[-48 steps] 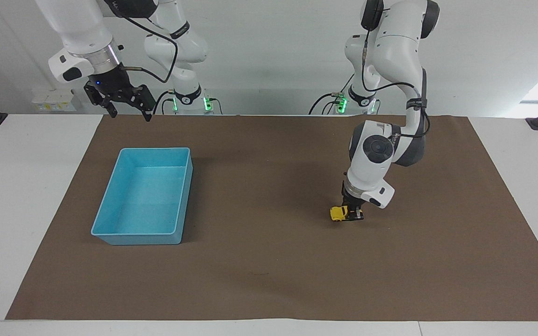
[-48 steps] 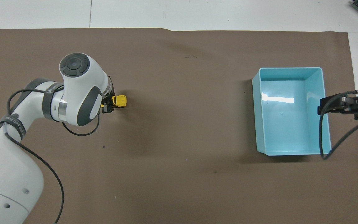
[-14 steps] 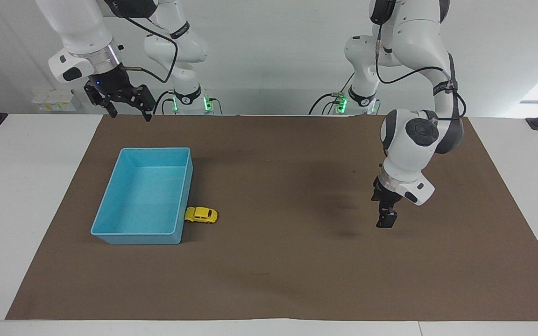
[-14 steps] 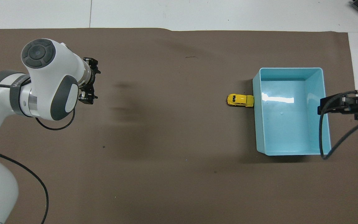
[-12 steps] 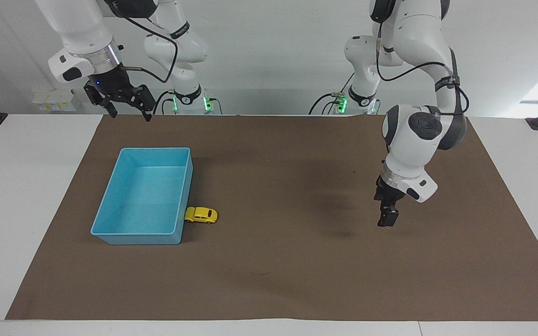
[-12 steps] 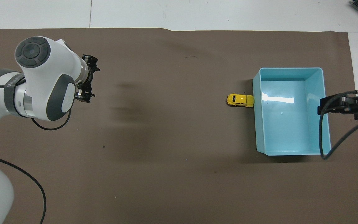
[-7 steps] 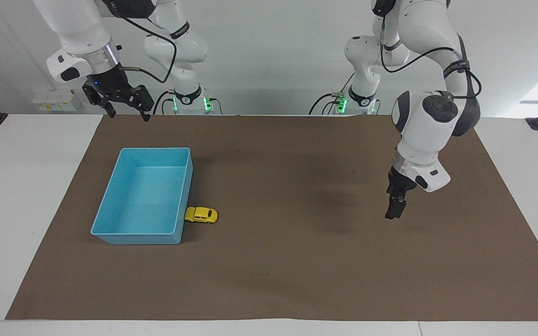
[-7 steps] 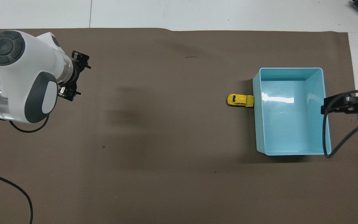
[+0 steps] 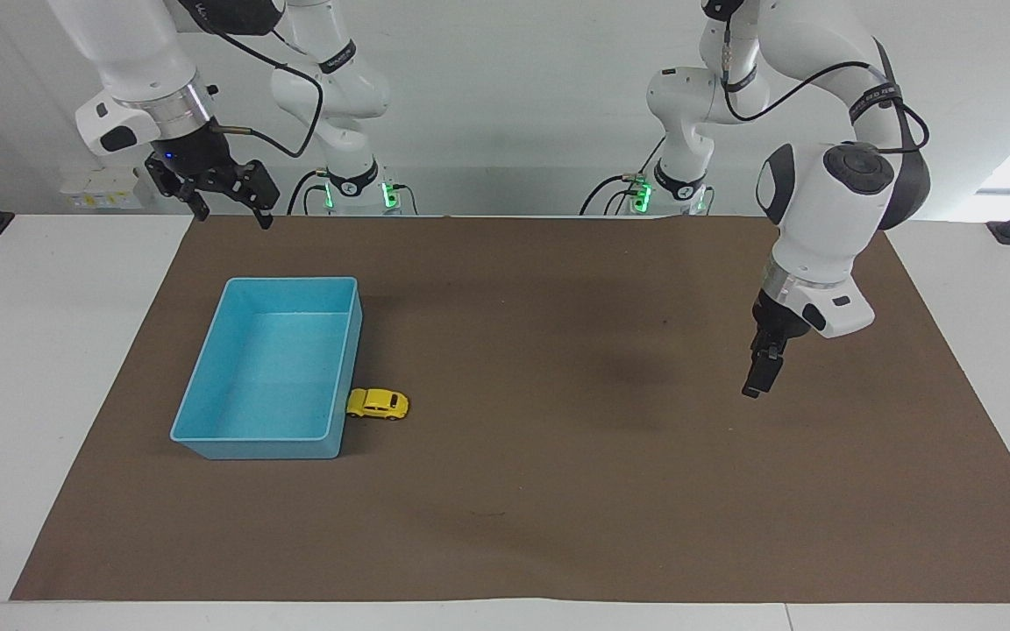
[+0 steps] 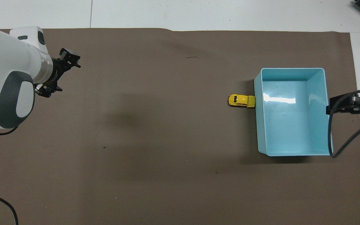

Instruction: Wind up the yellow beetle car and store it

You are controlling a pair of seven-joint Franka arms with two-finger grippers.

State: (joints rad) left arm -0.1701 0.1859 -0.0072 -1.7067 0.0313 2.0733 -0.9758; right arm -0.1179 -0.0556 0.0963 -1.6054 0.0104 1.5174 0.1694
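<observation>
**Car parked against tray, outside it; both claws empty**

Facing view, reading across:

- Right gripper [image 9: 223, 203]: up in the air at 11 o'clock of the tray [image 9: 290, 280], fingers spread wide, holding nothing. This arm waits.
- Tray: empty, on the mat [image 9: 558, 491] toward the right arm's end.
- Car [image 9: 377, 403]: on its 4 wheels on the mat, outside the tray, at the tray's 4 o'clock corner. 1 end touches the tray's outer wall. In the overhead view it is at the tray's 9 o'clock [image 10: 242, 100].
- Left gripper [image 9: 759, 372]: raised over bare mat at 3 o'clock, well apart from the car. The overhead view shows its fingers wide apart with nothing between them [image 10: 62, 75].

Handling, my read:

- Tiny, so light; weight is no issue.
- Hard shell that won't give, so a modest squeeze should do.
- The rounded glossy roof looks slippery; a top pinch could squirt it out.
- It rolls freely, so any nudge along its length moves it. The tray wall blocks 1 direction only.
- Best hold: fingers across the 2 flanks at the doors, between the wheels, coming straight down. Both flanks are free; the end at the wall is not.
- Cannot tell whether the spring holds any wind.
</observation>
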